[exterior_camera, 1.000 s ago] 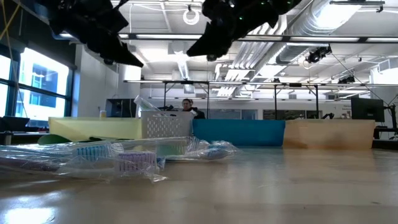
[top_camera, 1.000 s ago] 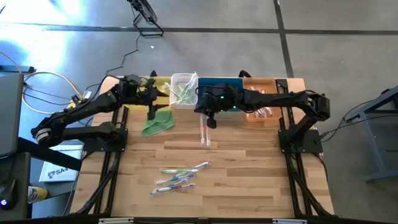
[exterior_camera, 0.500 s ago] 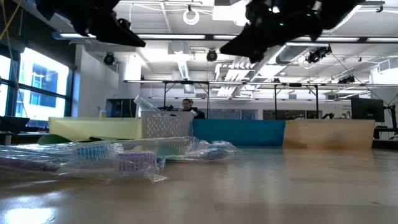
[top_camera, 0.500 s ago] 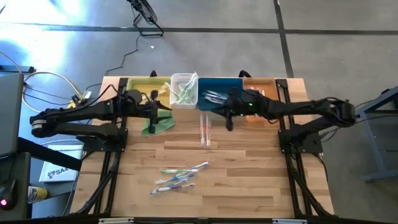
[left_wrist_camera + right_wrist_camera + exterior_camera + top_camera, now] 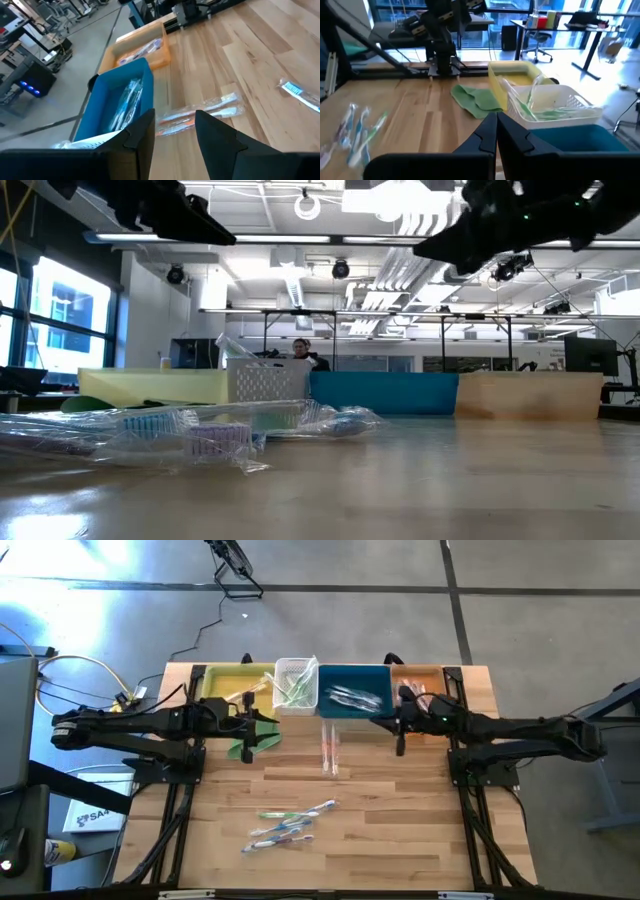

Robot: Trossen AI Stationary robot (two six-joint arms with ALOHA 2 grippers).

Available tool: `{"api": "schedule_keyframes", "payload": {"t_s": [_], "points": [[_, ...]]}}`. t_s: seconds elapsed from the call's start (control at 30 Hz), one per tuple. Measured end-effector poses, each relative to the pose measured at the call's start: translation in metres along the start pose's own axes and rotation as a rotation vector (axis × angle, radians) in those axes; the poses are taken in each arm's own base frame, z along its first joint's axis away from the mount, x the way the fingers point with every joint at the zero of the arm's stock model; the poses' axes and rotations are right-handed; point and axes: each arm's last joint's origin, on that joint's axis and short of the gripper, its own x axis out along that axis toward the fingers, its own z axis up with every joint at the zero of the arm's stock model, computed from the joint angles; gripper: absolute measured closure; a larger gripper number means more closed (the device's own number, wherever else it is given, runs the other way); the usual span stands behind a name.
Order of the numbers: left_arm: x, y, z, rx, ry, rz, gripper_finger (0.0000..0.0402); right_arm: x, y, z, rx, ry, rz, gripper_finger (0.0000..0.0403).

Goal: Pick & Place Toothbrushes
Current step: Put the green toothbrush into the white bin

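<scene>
Two toothbrushes with orange handles lie wrapped side by side on the table near the blue bin; the left wrist view shows them too. Several blue and green toothbrushes lie in a loose heap toward the near edge. More fill the white basket, the blue bin and the orange bin. My left gripper hangs open above the green cloth, with nothing between its fingers. My right gripper hangs shut in front of the orange bin, holding nothing.
The yellow tray, white basket, blue bin and orange bin stand in a row along the far edge. The folded green cloth lies in front of the yellow tray. Bare wood stretches across the table's near right.
My right gripper has drawn back from in front of the blue bin toward the table's right edge, staying shut and rising a little. My left arm has swung round, carrying its gripper from beside the yellow tray toward the near edge, over the green cloth.
</scene>
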Motion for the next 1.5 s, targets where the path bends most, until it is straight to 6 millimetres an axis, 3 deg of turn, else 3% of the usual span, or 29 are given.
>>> {"api": "schedule_keyframes", "payload": {"t_s": [0.23, 0.57, 0.87, 1.1, 1.5], "points": [[0.002, 0.000, -0.001, -0.004, 0.011, 0.013, 0.0266, -0.019, -0.003, -0.013, -0.052, -0.015, -0.028, 0.0399], [0.005, 0.004, 0.007, 0.037, -0.063, 0.055, 0.0266, -0.033, -0.011, -0.054, 0.032, 0.028, -0.084, 0.0399], [0.005, 0.004, 0.007, 0.035, -0.069, 0.063, 0.0266, -0.038, -0.010, -0.064, 0.049, -0.057, 0.058, 0.0399], [0.005, 0.004, 0.007, -0.088, -0.071, 0.057, 0.0266, -0.042, -0.008, -0.075, 0.049, -0.097, 0.078, 0.0399], [0.033, -0.004, -0.002, -0.169, 0.002, -0.016, 0.0266, -0.042, -0.008, -0.073, 0.144, -0.124, 0.076, 0.0399]]}}
